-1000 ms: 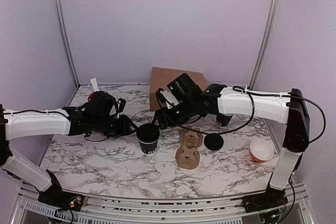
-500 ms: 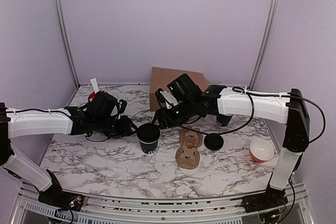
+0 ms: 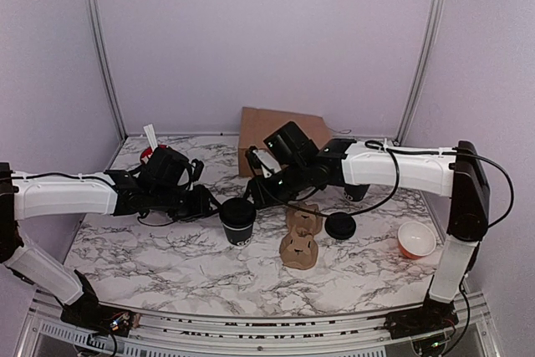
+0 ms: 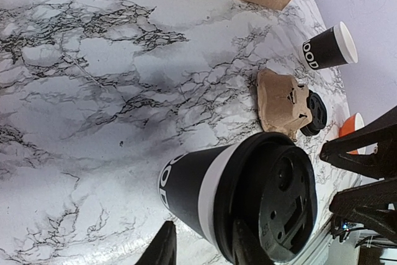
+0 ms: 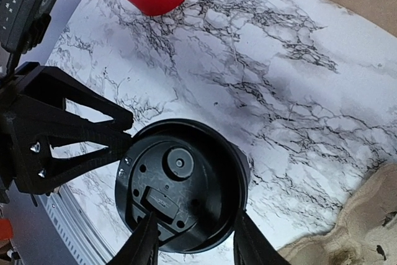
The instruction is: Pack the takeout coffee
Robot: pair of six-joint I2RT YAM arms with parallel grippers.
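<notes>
Black paper cup with black plastic lid, the takeout coffee, stands just left of the brown moulded-pulp carrier. Our left gripper is closing on its rim. The right gripper brackets the lid, but we cannot tell whether it pinches. We judge the step to be lid seating; next, lifting the cup into 1 well needs 1 firm grip. White print reads "OOD".

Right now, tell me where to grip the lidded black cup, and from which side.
Grip the takeout coffee on its paper wall below the lid, coming in level from the left arm's side. It stands upright, its round wall suits a claw's pinch, and the cardboard carrier sits on the other side. The lid might pull off.
</notes>
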